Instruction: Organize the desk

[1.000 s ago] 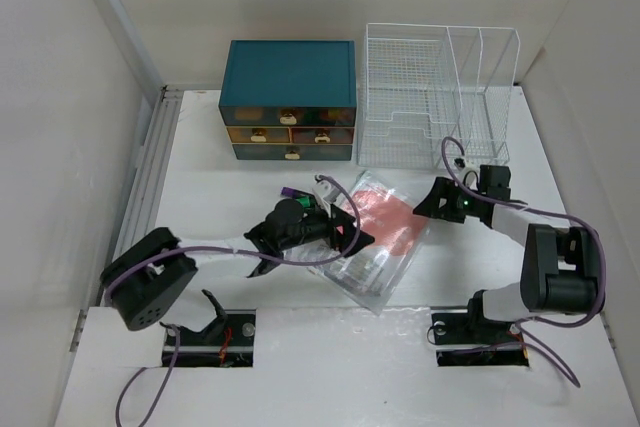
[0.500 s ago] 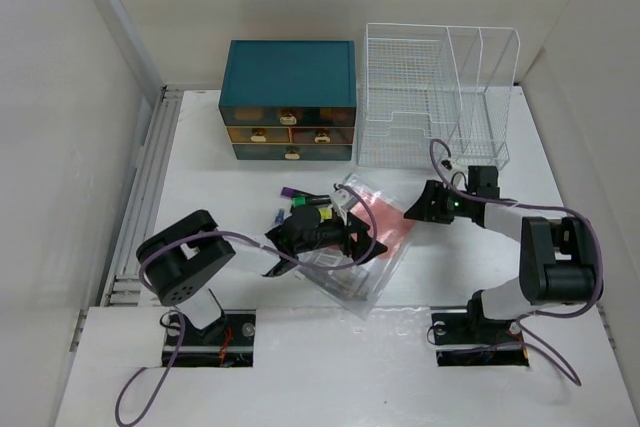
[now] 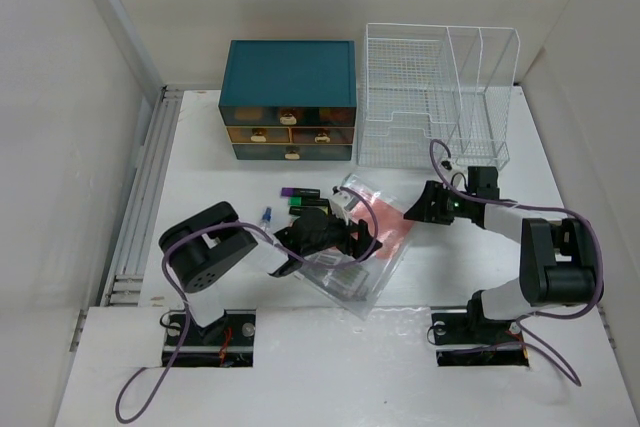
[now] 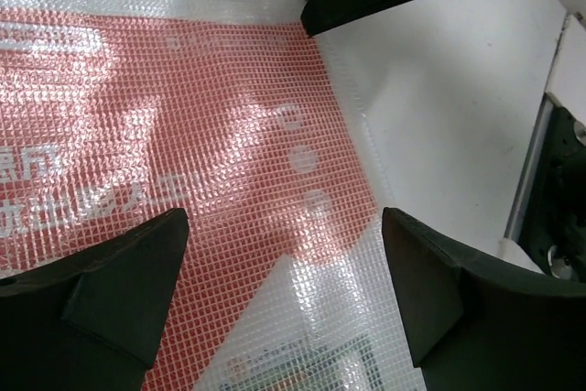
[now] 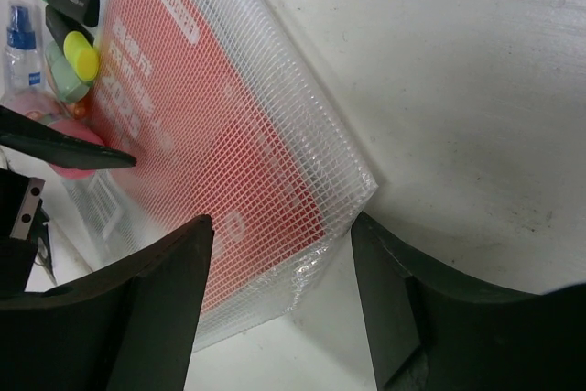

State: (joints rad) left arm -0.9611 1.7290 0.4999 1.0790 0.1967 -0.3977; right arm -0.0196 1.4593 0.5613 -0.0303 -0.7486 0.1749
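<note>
White-walled enclosure; the desk (image 3: 200,172), a matte white tabletop, spanned the floor of the top view beneath both arms. Left gripper (image 4: 284,267): jaws spread wide, holding nothing, poised just above a clear mesh pouch (image 3: 385,237) with a red printed sheet inside; whether the fingertips touched the plastic could not be told. Right gripper (image 5: 275,295): jaws likewise parted, gripping nothing, straddling one corner of the same pouch, with bare desk showing beyond that corner. Pouch: lying flat on the desk at mid-table, between the two grippers, set at a slant to the desk edges. Highlighters (image 3: 305,199): a small cluster with purple, green and yellow caps, on the desk just beside the pouch's far-left edge. Small spray bottle (image 3: 266,215): on the desk left of the highlighters. Teal drawer box (image 3: 288,77): at the desk's far edge, left of centre. White wire rack (image 3: 435,87): just beside the box, on its right.
</note>
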